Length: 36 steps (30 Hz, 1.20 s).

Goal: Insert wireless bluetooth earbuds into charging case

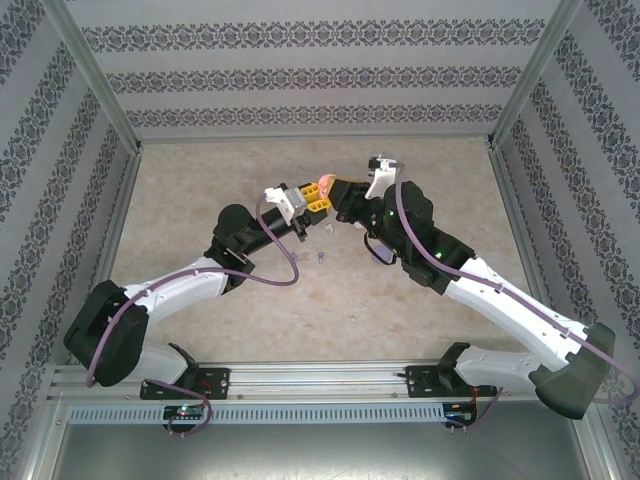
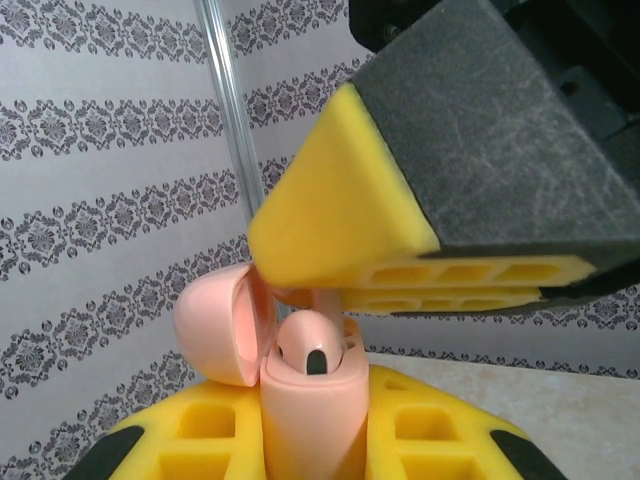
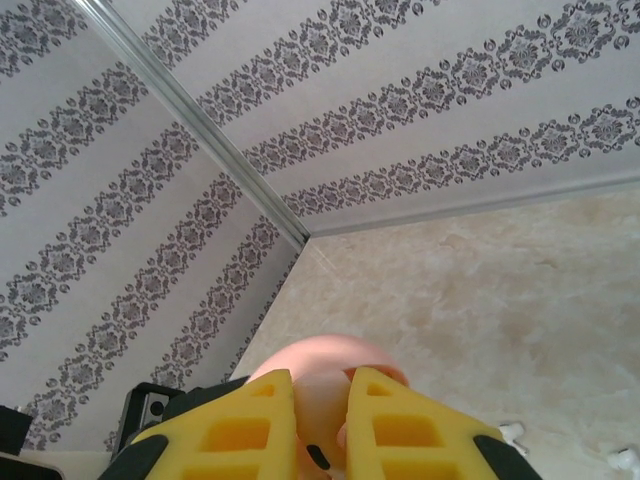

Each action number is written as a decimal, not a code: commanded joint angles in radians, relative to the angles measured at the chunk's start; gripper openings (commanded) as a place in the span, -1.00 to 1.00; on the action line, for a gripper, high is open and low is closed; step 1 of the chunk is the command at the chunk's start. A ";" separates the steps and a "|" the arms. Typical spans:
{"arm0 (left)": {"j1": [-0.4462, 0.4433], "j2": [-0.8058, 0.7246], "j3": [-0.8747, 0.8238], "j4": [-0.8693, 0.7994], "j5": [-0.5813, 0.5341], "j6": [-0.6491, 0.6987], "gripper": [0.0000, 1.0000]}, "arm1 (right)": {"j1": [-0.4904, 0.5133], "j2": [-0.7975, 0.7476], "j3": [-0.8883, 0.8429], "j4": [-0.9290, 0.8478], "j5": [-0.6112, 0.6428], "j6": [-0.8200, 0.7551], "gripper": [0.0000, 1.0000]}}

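Left gripper [image 1: 318, 197] opposite right gripper [image 1: 341, 184], aloft

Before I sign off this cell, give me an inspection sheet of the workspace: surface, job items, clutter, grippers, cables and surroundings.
Surface: beige mottled table, no spills seen.
Job's things: pink charging case with its lid open and one pink earbud seated inside; second pink earbud at the case's mouth; white earbud and purplish earbud loose on the table.
Clutter: purple case and whitish case on the table by the right arm.
Grippers: left gripper shut on the pink charging case; right gripper shut on the second pink earbud.
Cables: purple cables loop along both arms; no snag seen.
Surroundings: patterned walls, metal frame posts.
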 commanded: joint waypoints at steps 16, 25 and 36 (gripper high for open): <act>-0.016 0.005 0.037 0.031 -0.010 0.006 -1.00 | -0.016 -0.018 -0.033 -0.019 0.041 0.023 -0.31; -0.019 0.014 0.031 0.043 -0.012 -0.005 -1.00 | -0.054 -0.014 0.077 -0.039 0.023 -0.001 0.20; -0.020 0.019 0.018 0.048 -0.051 0.001 -1.00 | -0.091 -0.065 0.033 -0.100 0.045 0.016 0.30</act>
